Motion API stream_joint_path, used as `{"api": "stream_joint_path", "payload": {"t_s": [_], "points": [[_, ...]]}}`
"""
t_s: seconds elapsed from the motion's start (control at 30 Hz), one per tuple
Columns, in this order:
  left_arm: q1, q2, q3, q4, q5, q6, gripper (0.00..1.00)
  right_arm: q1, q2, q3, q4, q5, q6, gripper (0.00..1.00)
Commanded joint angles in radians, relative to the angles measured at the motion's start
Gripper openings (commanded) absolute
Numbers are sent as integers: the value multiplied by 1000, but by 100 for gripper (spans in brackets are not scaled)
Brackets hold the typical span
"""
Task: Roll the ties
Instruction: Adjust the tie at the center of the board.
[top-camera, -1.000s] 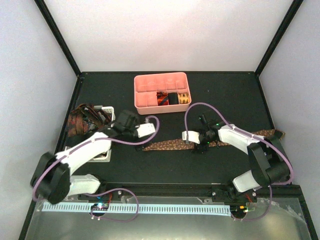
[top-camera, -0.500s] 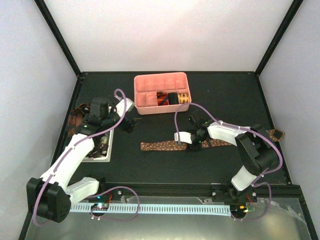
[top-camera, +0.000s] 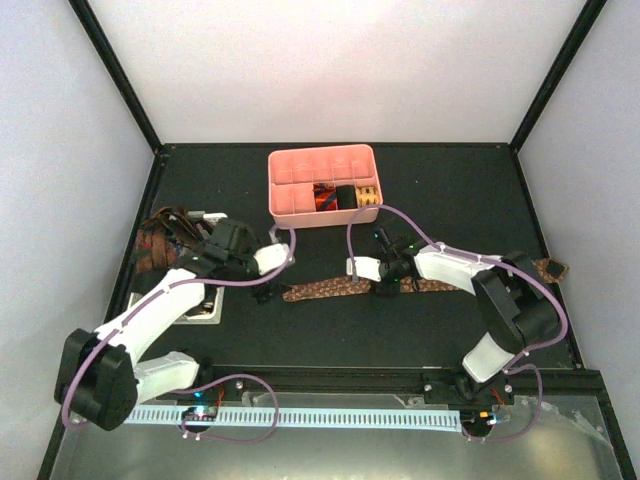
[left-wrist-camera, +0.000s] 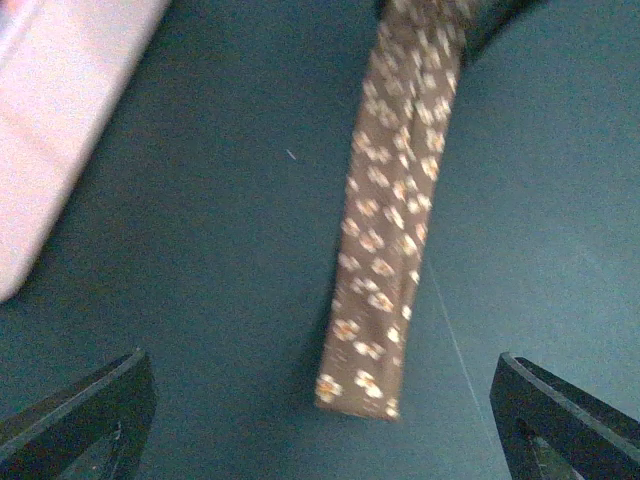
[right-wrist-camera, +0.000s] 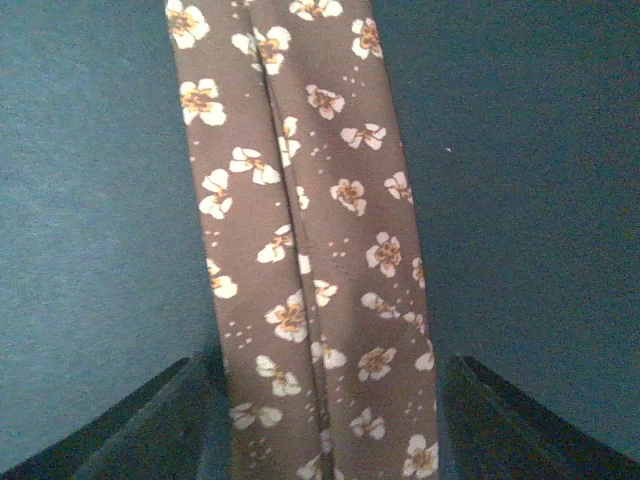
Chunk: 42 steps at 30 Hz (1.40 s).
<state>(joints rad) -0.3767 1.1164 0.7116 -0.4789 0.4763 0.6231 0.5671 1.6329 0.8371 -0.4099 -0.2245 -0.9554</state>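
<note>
A brown tie (top-camera: 325, 290) with small pale flowers lies flat across the black table, its wide end (top-camera: 550, 268) at the far right. My right gripper (top-camera: 384, 280) sits over its middle. In the right wrist view the tie (right-wrist-camera: 310, 250) runs between the two fingers, which hug its edges, so the right gripper (right-wrist-camera: 325, 445) is shut across its width. My left gripper (top-camera: 268, 291) hovers at the narrow end, open. In the left wrist view that end (left-wrist-camera: 385, 260) lies ahead of the wide-apart fingertips (left-wrist-camera: 90, 420), untouched. More ties (top-camera: 160, 240) are heaped at the left.
The pink compartmented tray (top-camera: 300, 160) stands at the back middle with rolled ties (top-camera: 340, 197) in its front cells; its blurred edge (left-wrist-camera: 60, 120) shows in the left wrist view. A white slotted basket (top-camera: 205, 313) lies under the left arm.
My left arm swung from the basket over to the tie's narrow end. My right gripper slid left along the tie and its jaws narrowed onto the fabric.
</note>
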Motion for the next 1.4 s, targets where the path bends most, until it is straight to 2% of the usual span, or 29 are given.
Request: {"api": "stream_joint_path", "payload": {"t_s": [0.0,0.1,0.27,0.33,0.4,0.53,0.7,0.87,0.97,1.13,1.37], "points": [[-94,67,-17,-48,-126,101,94,2,-70,-9,-63,-43,6,70],[-129,126,5,-63,-146,86,99,-4,-80,17,-112,-53,18,74],[-182,212,-1,9,-190,88,99,-55,-35,21,-102,-32,-36,83],[-184,234,10,16,-195,81,99,-60,-7,35,-101,-27,-46,84],[-183,243,12,32,-198,74,99,-59,17,74,-117,-49,-30,96],[-184,256,14,44,-205,65,99,-60,84,170,-209,-87,-27,96],[-177,233,12,52,-229,51,99,-59,185,256,-362,-86,-54,83],[-165,211,12,52,-228,42,99,-58,200,272,-418,-82,-64,67],[-151,206,12,58,-224,37,99,-56,180,238,-392,-61,-64,55],[-140,212,9,75,-224,20,98,-49,121,165,-303,-53,-31,46],[-134,216,11,76,-222,22,97,-19,38,101,-206,-33,-1,41]]}}
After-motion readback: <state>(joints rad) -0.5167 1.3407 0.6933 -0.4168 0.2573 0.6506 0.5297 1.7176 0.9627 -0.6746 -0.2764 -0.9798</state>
